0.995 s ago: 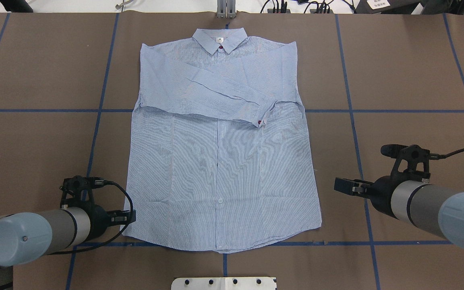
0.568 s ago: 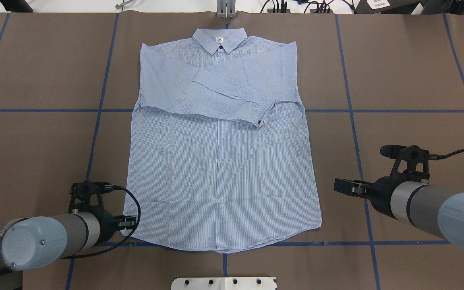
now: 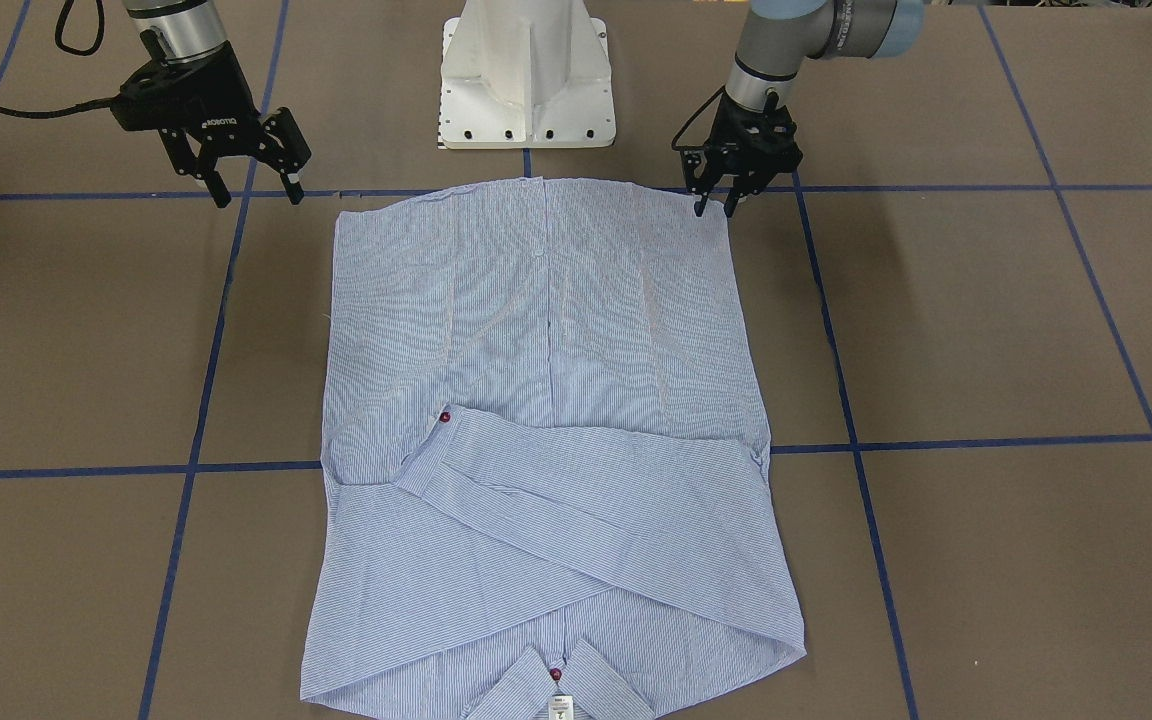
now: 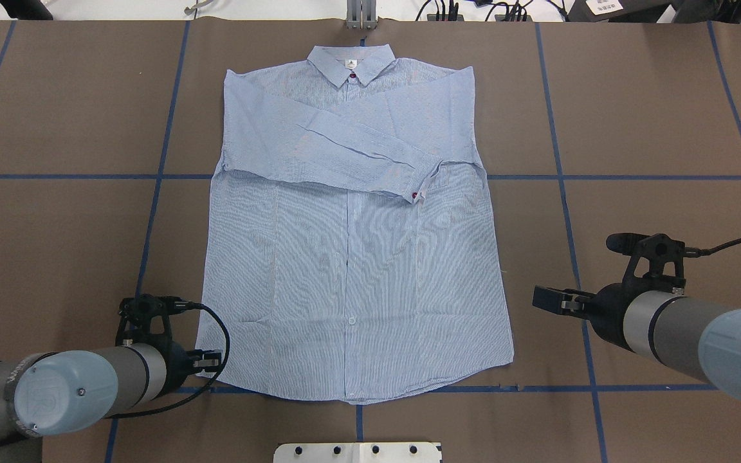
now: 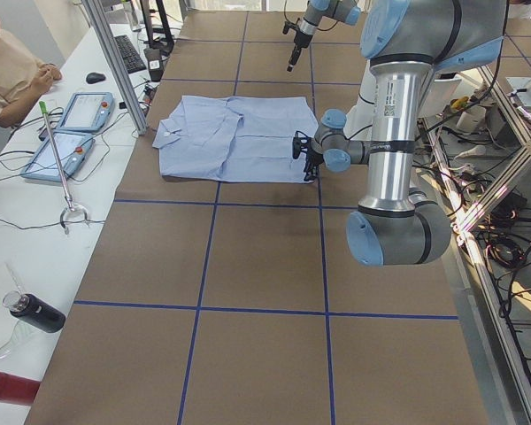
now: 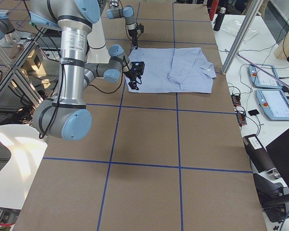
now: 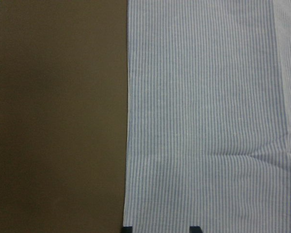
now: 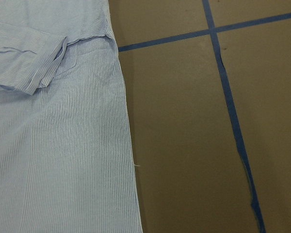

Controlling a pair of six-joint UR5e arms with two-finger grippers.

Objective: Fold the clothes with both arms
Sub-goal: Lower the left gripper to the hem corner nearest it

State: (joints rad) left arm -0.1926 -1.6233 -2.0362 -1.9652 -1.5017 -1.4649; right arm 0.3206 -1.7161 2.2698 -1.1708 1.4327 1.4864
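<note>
Cotton-type cloth, thin and limp by the look of it. The shirt (image 4: 354, 257) prob. weighs next to nothing, has no stiffness, and should drape and sag from any pinch pt rather than lift as a sheet. Not fragile, and not slippery on the brown-covered table (image 4: 666, 96). Its layers could slide over each other, esp. the sleeves folded across the chest.

Best hold, I'd judge: both ends of the hem (image 4: 409, 391) nearest the robot. Pinch thru the full thickness w/ both arms together so the edge is taut btwn them. A one-sided lift would likely skew the fold.

The left gripper (image 4: 208, 362) sits at the hem's left end. Its fingers are parted, one tip at the cloth's side edge and one over the fabric per the wrist view. Can't tell if they touch it; nothing is gripped. The right gripper (image 3: 254, 190) is also spread wide and empty. It hangs off the shirt's side, near the right hem corner (image 4: 507, 360) but clear of it.

Looks:
- **Colour & position:** light blue w/ fine white stripes, lying flat and front-up mid-table. The collar (image 4: 351, 64) is at the far side from the robot, the hem at the near side.
- **Collar:** white tag inside, dark red button just below.
- **Sleeves:** the top one runs diagonally over the chest and ends in a cuff (image 4: 419, 190) w/ a dark red button.
- **Front:** placket down the centre, one pale button low on it.
- **Condition:** few creases; side edges fairly straight.
</note>
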